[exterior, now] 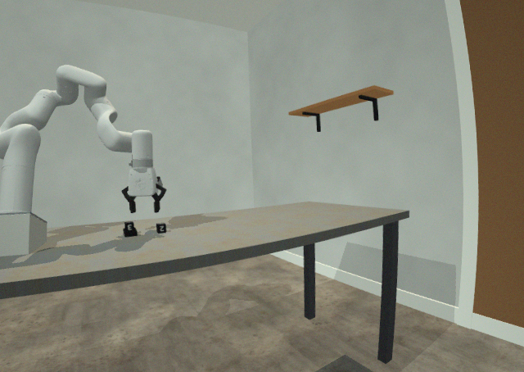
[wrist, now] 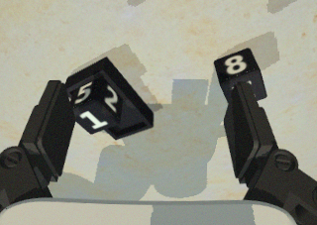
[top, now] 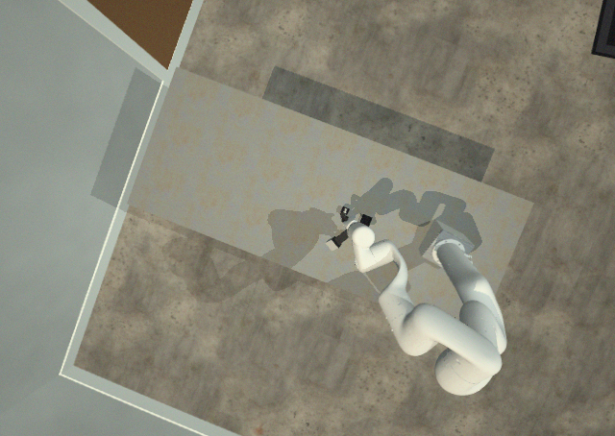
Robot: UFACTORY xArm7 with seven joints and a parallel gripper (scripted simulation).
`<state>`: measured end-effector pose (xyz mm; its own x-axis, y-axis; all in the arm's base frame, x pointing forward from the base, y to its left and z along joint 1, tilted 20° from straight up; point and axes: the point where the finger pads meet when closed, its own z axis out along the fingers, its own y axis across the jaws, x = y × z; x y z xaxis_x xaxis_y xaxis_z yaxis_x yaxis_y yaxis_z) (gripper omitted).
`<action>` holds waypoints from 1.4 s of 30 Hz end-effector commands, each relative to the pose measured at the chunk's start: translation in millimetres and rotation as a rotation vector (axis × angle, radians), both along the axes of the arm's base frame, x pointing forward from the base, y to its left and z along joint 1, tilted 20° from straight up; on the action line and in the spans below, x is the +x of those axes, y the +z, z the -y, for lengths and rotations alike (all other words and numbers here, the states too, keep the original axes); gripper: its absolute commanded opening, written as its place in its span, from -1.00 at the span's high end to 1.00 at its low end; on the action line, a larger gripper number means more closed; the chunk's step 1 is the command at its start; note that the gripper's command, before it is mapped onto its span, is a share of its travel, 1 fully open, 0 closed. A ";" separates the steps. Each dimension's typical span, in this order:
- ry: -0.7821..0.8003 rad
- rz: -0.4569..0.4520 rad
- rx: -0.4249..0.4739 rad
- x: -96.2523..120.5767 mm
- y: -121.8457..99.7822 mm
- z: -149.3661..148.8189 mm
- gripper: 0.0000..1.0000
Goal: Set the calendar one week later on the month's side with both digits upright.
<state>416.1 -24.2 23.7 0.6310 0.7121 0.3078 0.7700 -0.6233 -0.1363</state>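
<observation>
1. Above the table point(exterior: 262, 228), gripper point(exterior: 143, 209) hangs fully open, empty, touching nothing.
2. Tilted cube point(wrist: 109, 106), 5/2/1 showing, at 10 o'clock in wrist view.
3. Cube point(wrist: 240, 72), 8 up, at 2 o'clock, well apart.

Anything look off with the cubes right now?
Yes. The cubes sit apart, not side by side. The left cube looks tilted in the wrist view, showing 5, 2 and 1; the other shows 8. The open gripper hangs above, holding nothing.
</observation>
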 end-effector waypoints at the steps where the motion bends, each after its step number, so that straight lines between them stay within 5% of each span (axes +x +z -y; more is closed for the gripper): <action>1: -0.002 0.003 0.000 1.1 1.1 1.0 -1.00; 35: -0.002 0.003 0.000 1.1 1.4 1.1 -1.00; 42: -0.002 0.003 0.000 -0.7 18.6 7.0 -1.00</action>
